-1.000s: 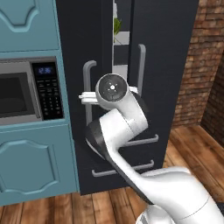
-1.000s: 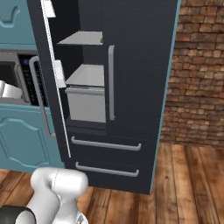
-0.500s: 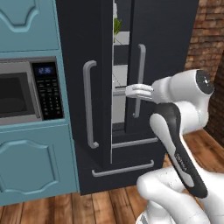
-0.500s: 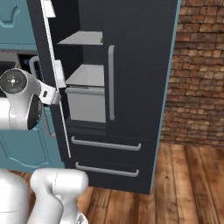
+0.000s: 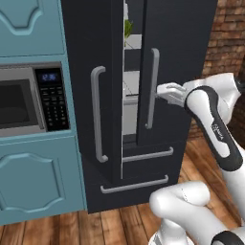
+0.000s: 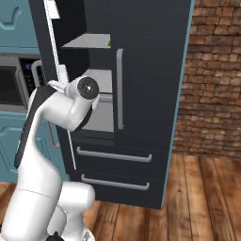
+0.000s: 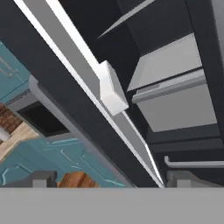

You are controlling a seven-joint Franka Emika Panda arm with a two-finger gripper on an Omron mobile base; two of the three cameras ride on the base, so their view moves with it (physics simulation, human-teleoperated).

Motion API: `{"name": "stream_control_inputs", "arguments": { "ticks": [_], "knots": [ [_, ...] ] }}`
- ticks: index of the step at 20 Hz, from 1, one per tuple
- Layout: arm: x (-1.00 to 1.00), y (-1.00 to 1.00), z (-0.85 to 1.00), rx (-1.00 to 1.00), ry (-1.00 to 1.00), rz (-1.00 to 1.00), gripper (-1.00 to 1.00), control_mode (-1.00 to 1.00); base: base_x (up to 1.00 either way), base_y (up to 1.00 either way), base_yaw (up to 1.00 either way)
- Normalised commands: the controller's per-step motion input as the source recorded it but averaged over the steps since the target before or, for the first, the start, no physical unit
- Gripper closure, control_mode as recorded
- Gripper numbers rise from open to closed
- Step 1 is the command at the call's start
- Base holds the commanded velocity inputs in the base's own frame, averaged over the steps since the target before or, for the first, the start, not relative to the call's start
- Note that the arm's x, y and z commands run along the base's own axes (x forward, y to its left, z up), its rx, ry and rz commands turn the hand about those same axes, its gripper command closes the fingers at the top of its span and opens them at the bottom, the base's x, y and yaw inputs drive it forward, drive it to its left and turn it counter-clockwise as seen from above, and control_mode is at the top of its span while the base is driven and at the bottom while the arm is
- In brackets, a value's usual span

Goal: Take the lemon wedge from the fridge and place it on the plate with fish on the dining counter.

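Black-fronted fridge (image 5: 182, 48) ahead, left door (image 5: 91, 48) swung only partly out, wide opening onto pale shelves. Gripper (image 5: 165, 91) empty, jaws spread wide, in front of the left door's open edge and outside the compartment. Small green-yellow piece (image 5: 128, 26) on the upper shelf (image 6: 89, 41), high in the gap; probably something leafy, not the lemon wedge, though too small to tell for sure.

Risks, as judged from here:
- Catching a finger on the bar handle while swinging across toward the gap, and so tugging the left door.
- Clipping the left door's inner edge or its white door pocket (image 7: 111, 87) when reaching in; could push the door shut on the arm.
- Coming in too low and striking the grey bin (image 6: 101, 110) rather than clearing it.
- Nudging the small wedge backward or off the shelf instead of closing around it, with jaws this wide and a steep approach.
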Motion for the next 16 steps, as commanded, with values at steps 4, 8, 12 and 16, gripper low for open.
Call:
{"name": "stream_control_inputs", "arguments": {
  "ticks": [4, 8, 12, 16],
  "knots": [
    [1.00, 0.18, 0.00, 0.00, 0.15, 0.02, -1.00, -1.00, 0.00, 0.00, 0.00],
    [1.00, 0.34, -0.08, 0.00, 0.14, 0.03, -1.00, -1.00, 0.00, 0.00, 0.00],
    [0.98, 0.87, -0.03, -0.02, 0.03, 0.12, -1.00, -1.00, 0.00, 0.00, 0.00],
    [0.67, 1.00, -0.03, -0.01, 0.00, 0.22, -1.00, -1.00, 0.00, 0.00, 0.00]
  ]
}}
